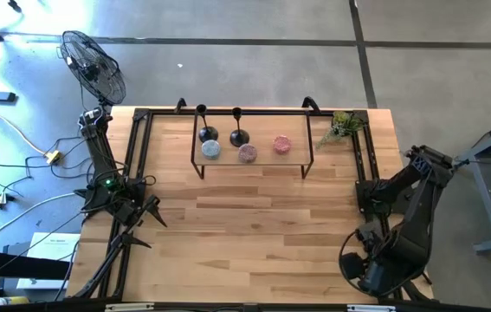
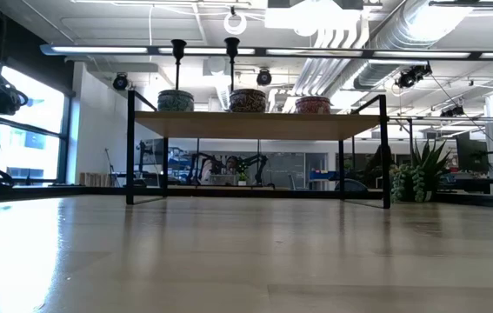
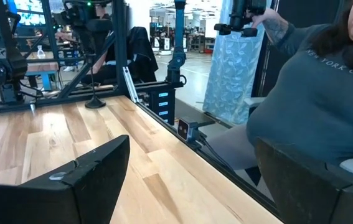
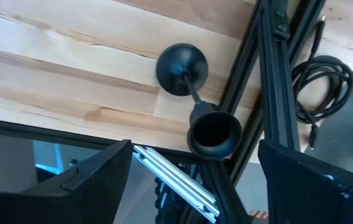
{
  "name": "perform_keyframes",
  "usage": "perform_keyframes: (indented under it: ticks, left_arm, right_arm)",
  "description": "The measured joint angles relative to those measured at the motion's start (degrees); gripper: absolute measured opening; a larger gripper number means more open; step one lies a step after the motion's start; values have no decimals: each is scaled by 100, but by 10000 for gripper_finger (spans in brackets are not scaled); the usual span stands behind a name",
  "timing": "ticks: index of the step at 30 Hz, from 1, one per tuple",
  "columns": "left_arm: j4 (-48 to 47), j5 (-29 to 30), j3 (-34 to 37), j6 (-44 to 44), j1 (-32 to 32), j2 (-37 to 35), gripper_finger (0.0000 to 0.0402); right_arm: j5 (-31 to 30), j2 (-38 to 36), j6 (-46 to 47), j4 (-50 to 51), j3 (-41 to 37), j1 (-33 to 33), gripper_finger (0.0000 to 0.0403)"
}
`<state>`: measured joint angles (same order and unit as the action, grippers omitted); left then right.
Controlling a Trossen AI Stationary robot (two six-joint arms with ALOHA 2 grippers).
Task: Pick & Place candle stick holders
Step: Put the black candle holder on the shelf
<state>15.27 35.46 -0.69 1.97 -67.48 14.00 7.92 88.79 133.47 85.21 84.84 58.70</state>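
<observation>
My right jaws [image 4: 192,177] stand apart and empty at the counter's [image 1: 254,225] five o'clock corner, directly above the third black, dome-based candle stick holder [image 4: 182,68]. It stands upright on the wood beside the black frame rail [image 4: 266,68], its stem and cup [image 4: 213,132] pointing up between my fingers; I judge a straight descent along that vertical axis fits. My left jaws [image 3: 182,180], also apart, wait at eight o'clock, well away. Two matching holders [image 1: 206,130] already stand on the black-framed shelf [image 1: 301,156] at twelve o'clock, behind three round patterned pots [image 1: 247,153].
</observation>
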Motion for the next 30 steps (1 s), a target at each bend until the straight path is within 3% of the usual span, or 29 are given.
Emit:
perform_keyframes:
  ticks: [17, 23, 30]
  left_arm:
    - [114, 4, 0, 2, 0, 0, 340]
    - [127, 5, 0, -1, -2, 2, 340]
    - [129, 9, 0, -8, -2, 1, 340]
  right_arm:
    - [-9, 13, 11, 211, -4, 184, 343]
    - [306, 7, -57, -18, -365, 184, 343]
    - [181, 7, -263, -235, -611, 170, 343]
